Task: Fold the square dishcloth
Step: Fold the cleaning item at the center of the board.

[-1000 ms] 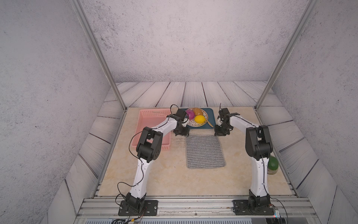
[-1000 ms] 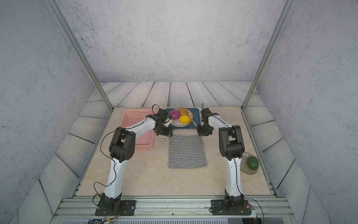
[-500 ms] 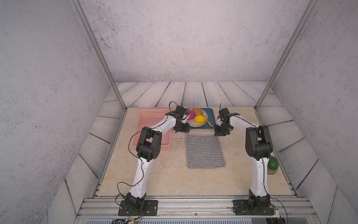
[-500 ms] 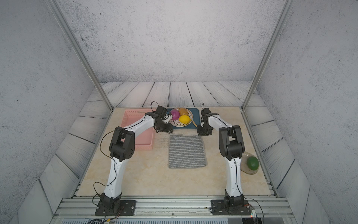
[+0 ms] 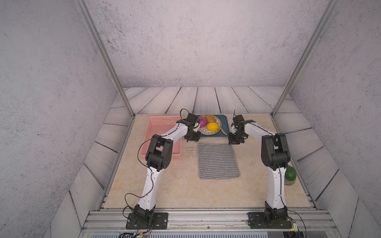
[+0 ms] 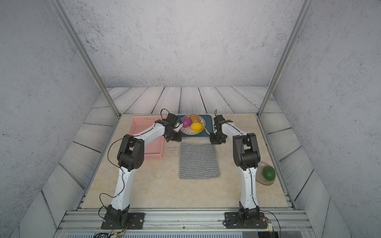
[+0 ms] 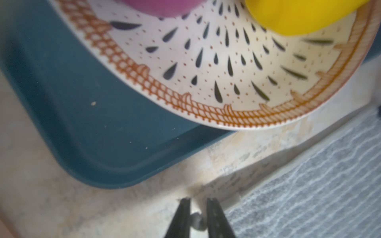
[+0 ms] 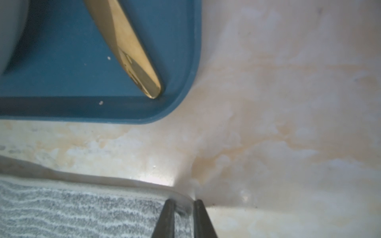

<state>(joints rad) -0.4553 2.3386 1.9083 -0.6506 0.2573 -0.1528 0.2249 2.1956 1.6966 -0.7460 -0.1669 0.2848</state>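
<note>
The right gripper (image 8: 184, 200) is shown clamped on the far right corner of the square dishcloth (image 5: 217, 160), with the cloth's rim pinched between the jaws. The left gripper (image 7: 198, 199) is set nearly together just beside the far left corner; whether any cloth is caught there cannot be told. The dishcloth is spread flat at the middle of the bench (image 5: 177, 185), not yet folded, just short of the blue tray (image 8: 82, 82) and its patterned plate (image 7: 206, 72). If only one corner is held, the cloth is likely to be dragged askew when lifted, and a crooked fold would result.
</note>
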